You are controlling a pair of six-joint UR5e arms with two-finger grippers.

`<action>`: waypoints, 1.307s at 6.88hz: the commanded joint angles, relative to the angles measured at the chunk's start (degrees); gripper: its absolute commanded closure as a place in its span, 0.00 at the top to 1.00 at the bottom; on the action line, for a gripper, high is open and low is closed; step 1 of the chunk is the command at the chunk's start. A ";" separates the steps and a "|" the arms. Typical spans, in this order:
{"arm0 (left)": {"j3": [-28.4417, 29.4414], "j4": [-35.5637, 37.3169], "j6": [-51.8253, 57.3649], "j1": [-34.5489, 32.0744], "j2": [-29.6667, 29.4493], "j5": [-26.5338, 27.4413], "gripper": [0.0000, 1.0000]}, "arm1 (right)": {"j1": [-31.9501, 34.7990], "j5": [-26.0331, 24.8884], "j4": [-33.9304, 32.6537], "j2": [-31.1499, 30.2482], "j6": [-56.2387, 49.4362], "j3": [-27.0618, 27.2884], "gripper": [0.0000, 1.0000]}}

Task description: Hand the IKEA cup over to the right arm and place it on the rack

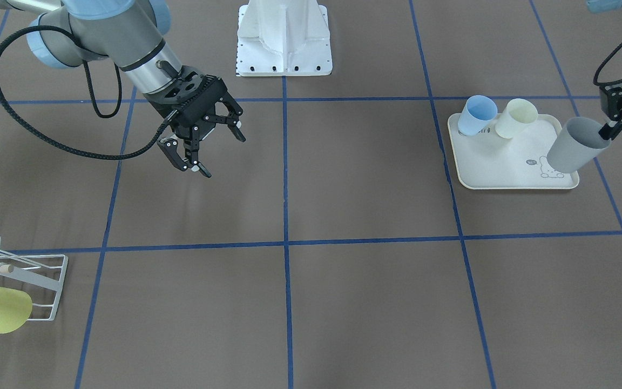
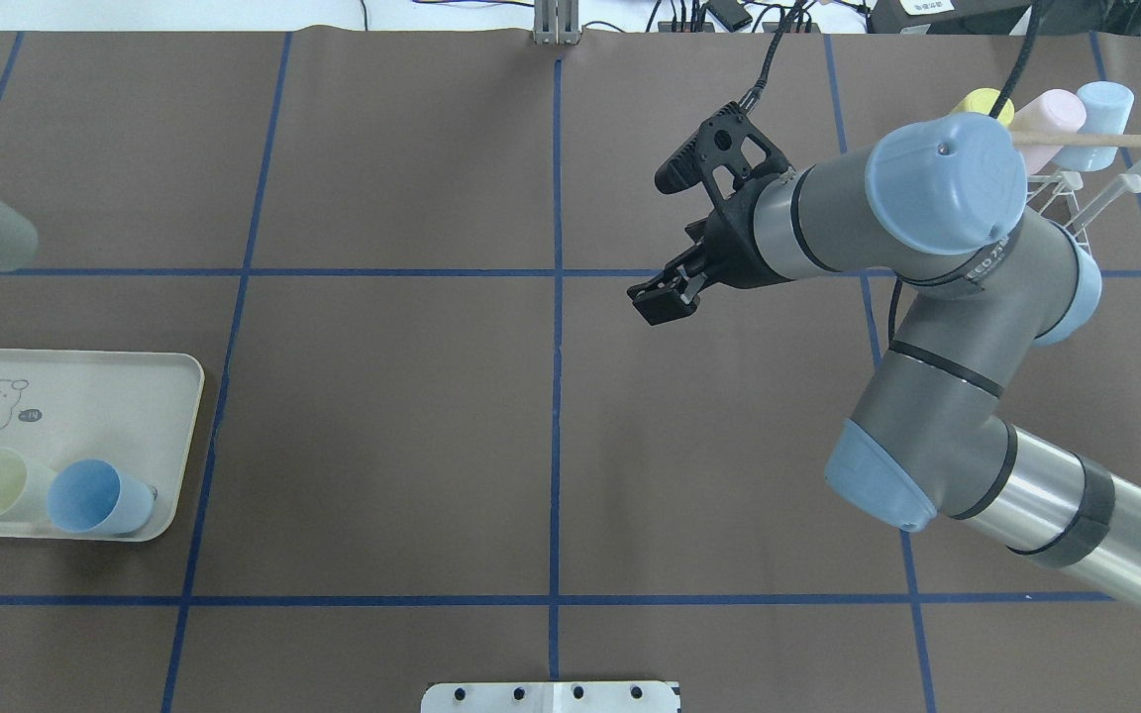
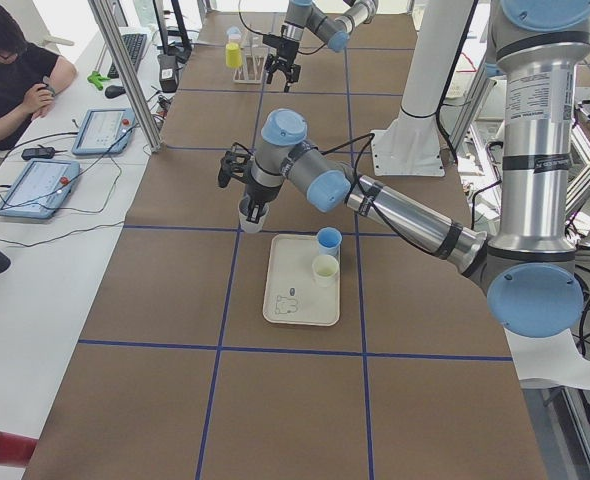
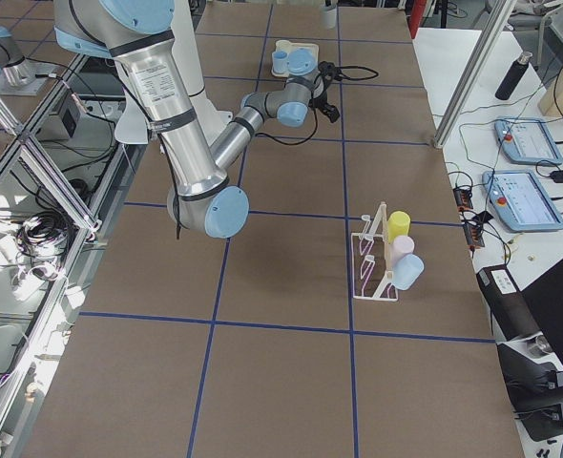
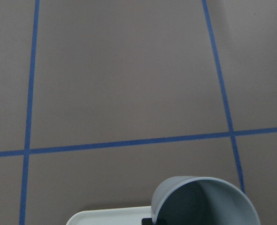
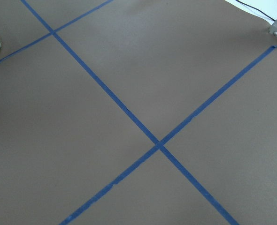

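Observation:
A grey IKEA cup (image 1: pixel 575 151) hangs tilted above the corner of the cream tray (image 1: pixel 505 173), and my left gripper (image 1: pixel 609 131) is shut on its rim. The left wrist view shows that cup's open mouth (image 5: pixel 204 201) at the bottom of the frame. Over at the other half of the table, my right gripper (image 1: pixel 223 155) is held above the mat, open and with nothing between its fingers. It is also in the overhead view as the right gripper (image 2: pixel 665 297). The white wire rack (image 1: pixel 46 281) stands at the table's far corner on the right arm's side.
On the tray stand a blue cup (image 1: pixel 477 115) and a cream cup (image 1: pixel 515 119). The rack (image 4: pixel 372 267) carries a yellow cup (image 4: pixel 398 225), a pink cup (image 4: pixel 403 248) and a blue cup (image 4: pixel 407 272). The robot's white base (image 1: pixel 284 38) is at the table's edge. A person sits beside the table (image 3: pixel 15 70).

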 commanded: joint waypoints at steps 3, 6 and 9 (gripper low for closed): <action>-0.55 -3.75 -20.19 3.89 -11.17 -15.77 0.00 | -6.79 -7.58 11.28 0.65 -1.66 -4.29 0.99; 0.77 -16.87 -37.97 15.22 -16.44 -14.46 0.00 | -8.03 -7.77 40.00 0.56 -3.40 -16.32 0.99; 4.44 -17.85 -39.59 20.60 -22.69 -14.28 0.00 | -9.61 -7.25 44.04 1.44 -9.36 -17.33 1.00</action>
